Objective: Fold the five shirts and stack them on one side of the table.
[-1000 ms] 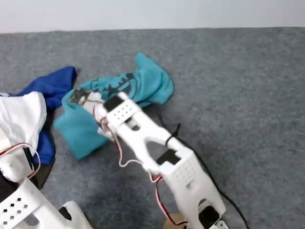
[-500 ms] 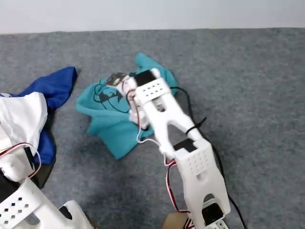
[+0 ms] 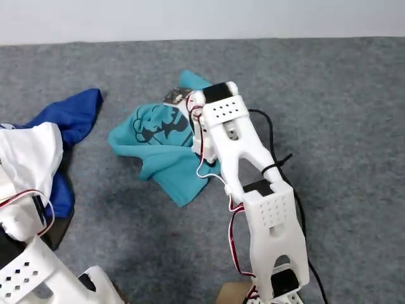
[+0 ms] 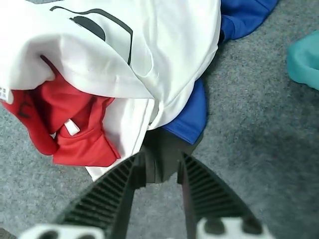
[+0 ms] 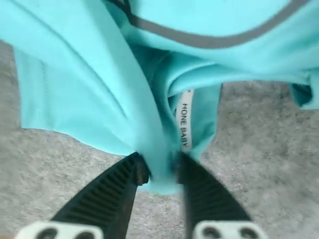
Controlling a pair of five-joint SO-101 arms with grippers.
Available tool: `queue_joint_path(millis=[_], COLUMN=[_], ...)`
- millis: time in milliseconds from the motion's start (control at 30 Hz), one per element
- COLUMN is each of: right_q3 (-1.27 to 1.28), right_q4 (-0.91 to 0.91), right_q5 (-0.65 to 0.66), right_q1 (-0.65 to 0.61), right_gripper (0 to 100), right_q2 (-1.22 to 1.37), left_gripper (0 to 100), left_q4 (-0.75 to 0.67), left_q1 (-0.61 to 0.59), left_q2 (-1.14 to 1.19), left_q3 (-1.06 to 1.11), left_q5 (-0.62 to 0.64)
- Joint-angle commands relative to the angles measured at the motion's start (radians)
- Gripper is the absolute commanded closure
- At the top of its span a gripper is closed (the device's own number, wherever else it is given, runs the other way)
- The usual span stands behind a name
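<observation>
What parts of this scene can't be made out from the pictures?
- High view: the right arm covers part of the teal shirt and the spot where it is being let go.
- High view: the picture's edge cuts off the white shirt, which hides much of the blue shirt.
- Left wrist view: the dark shirt below the left gripper lies mostly under the white shirt.

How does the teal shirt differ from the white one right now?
The teal shirt lies by itself mid-table, being let go by the right gripper. The white shirt sits at the high view's left edge, heaped over the blue shirt and red shirt. Teal carries a dark cartoon print, while white shows thin black lines. Both are crumpled and unfolded.
</observation>
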Motion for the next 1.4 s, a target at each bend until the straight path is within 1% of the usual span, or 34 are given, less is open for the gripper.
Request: queue_joint_path(millis=[0, 33, 167, 300, 467, 567, 667, 800, 1067, 1300, 1367], right_q3=[-0.008, 0.011, 0.097, 0.201, 0.302, 0.301, 0.301, 0.273, 0.247, 0.247, 0.247], right_q4=[0.044, 0.044, 0.044, 0.044, 0.033, 0.024, 0.012, 0.007, -0.061, -0.14, -0.145], right_q5=[-0.021, -0.023, -0.031, -0.103, -0.167, -0.21, -0.232, -0.276, -0.273, -0.272, -0.27], right_q1=[-0.053, -0.067, -0.139, -0.229, -0.334, -0.349, -0.352, -0.371, -0.429, -0.398, -0.387], right_gripper=[70.4, 69.3, 71.0, 74.3, 74.7, 74.5, 70.4, 68.6, 68.7, 68.9, 70.7], right_q2=[-0.159, -0.188, -0.306, -0.394, -0.366, -0.294, -0.216, -0.143, -0.058, 0.031, 0.053], left_gripper=[84, 84, 83, 83, 83, 83, 83, 83, 83, 83, 83], left_q4=[-0.017, -0.02, -0.023, -0.055, -0.144, -0.158, -0.158, -0.158, -0.158, -0.152, -0.152], left_q1=[0.002, 0.002, 0.002, 0.002, 0.002, 0.002, 0.002, -0.002, -0.003, -0.005, -0.005], left_q2=[-0.011, -0.011, -0.005, -0.005, -0.011, -0.011, -0.011, -0.011, -0.011, -0.012, -0.012], left_q3=[-0.002, -0.002, -0.002, 0.05, 0.177, 0.196, 0.196, 0.203, 0.202, 0.202, 0.202], left_q5=[-0.038, -0.038, -0.04, -0.04, -0.04, -0.04, -0.041, -0.098, -0.109, -0.109, -0.109])
